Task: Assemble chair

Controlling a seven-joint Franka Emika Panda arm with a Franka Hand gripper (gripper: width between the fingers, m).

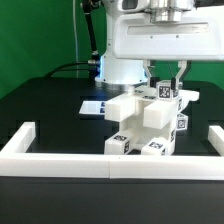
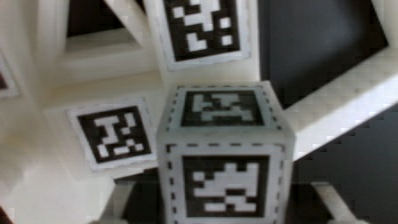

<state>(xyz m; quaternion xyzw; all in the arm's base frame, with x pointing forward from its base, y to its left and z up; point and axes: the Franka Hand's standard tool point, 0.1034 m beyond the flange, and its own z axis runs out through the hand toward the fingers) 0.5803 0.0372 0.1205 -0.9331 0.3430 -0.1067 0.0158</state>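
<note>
The chair (image 1: 148, 128) is a cluster of white blocky tagged parts standing in the middle of the black table. A square post (image 1: 164, 96) sticks up at its top. My gripper (image 1: 165, 84) hangs right over that post with one finger on each side. In the wrist view the post (image 2: 217, 140) fills the middle, with tags on its top and side. My gripper (image 2: 224, 205) is partly closed, and its fingers (image 2: 130, 198) grip the post on both sides. White panels and braces of the chair (image 2: 107, 130) lie behind the post.
A long low white border wall (image 1: 100, 160) runs along the table's front and up both sides. The marker board (image 1: 97, 106) lies flat behind the chair toward the exterior view's left. The arm's white base (image 1: 120, 68) stands at the back.
</note>
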